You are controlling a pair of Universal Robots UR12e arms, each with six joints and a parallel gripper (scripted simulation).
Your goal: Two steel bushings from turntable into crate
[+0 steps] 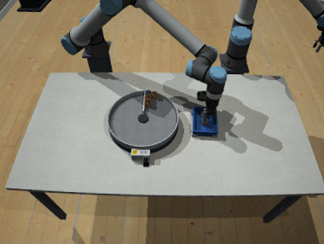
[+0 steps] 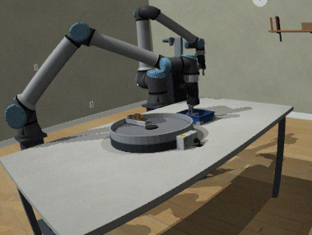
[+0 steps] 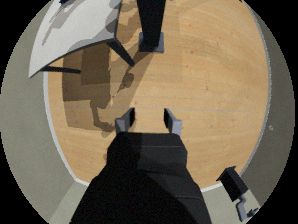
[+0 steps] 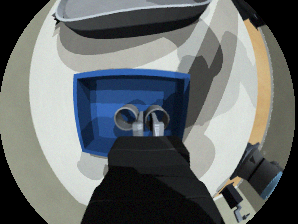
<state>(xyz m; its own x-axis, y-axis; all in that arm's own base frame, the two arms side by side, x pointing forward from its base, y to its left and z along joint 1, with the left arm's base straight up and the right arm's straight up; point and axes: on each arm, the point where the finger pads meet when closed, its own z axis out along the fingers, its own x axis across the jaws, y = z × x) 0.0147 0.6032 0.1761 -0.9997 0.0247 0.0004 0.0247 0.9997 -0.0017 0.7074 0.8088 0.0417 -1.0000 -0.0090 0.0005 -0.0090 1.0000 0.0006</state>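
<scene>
Two grey steel bushings (image 4: 126, 118) (image 4: 157, 117) stand side by side in the blue crate (image 1: 205, 133) (image 2: 207, 117) (image 4: 79, 112), which sits level. My right gripper (image 4: 147, 117) (image 2: 190, 110) is low in the crate at the right-hand bushing, one finger inside its ring and one between the two rings. The fingers stand slightly apart, loose around that wall. Several copper-coloured bushings (image 1: 147, 103) (image 2: 137, 117) and a darker one (image 1: 148, 92) lie by the divider on the turntable (image 1: 128, 132) (image 2: 123, 131) (image 4: 125, 26). My left gripper (image 3: 149, 113) (image 1: 318, 43) (image 2: 203, 72) is wide open and empty, beyond the table.
A metal divider (image 1: 144, 104) stands on the turntable, running from its hub. A control box (image 1: 140, 153) (image 2: 186, 140) sits at the turntable's front edge. The crate stands just beside the turntable, its walls close around my right fingers. A dark pedestal (image 3: 151, 42) shows in the left wrist view.
</scene>
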